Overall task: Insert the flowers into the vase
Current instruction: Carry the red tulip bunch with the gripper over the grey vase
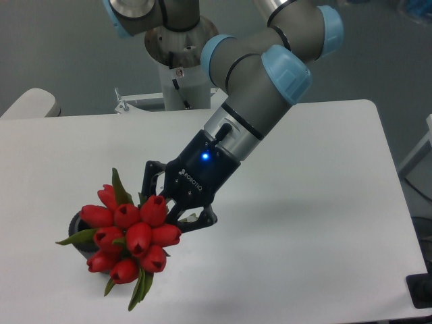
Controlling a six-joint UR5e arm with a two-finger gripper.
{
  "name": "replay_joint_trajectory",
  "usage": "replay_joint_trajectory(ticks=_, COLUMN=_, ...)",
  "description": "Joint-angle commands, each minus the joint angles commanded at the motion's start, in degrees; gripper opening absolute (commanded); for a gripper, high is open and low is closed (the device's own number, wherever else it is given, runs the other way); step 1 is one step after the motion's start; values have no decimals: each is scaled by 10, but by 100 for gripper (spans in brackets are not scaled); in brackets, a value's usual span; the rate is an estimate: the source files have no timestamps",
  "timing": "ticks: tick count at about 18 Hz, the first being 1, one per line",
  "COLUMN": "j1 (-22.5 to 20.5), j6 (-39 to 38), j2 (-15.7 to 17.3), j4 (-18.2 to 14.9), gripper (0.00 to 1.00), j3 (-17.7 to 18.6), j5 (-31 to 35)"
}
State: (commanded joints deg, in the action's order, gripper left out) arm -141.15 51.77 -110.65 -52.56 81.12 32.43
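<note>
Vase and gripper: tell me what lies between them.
In the camera view, only the flowers fill that stretch: the red buds cover most of the vase and reach up to the gripper. No bare table shows between.
</note>
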Motion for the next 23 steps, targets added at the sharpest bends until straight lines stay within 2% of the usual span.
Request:
replay_joint_trajectory(ticks=7, j1=8, j6=1, j2=-3, j4=20, gripper=23, j3=3, j5=-3)
replay_joint_trajectory(ticks=10, j1=22, j6=-4, j2=-11, j4=40, gripper=23, j3=1, j5=-15)
replay_joint_trajectory(ticks=15, j1=33, j6=-54, j2=-8, j4=40, gripper=25, j3=-2, j5=-14)
replay_joint_trajectory(ticks=20, j1=38, j6=-55, j2=-4, j4=41, gripper=24, j3=-3, j5=-19)
replay_joint_trajectory(ticks=23, j1=40, j6=-55, j2=-4, j4=55, gripper=25, j3=-3, j5=-36)
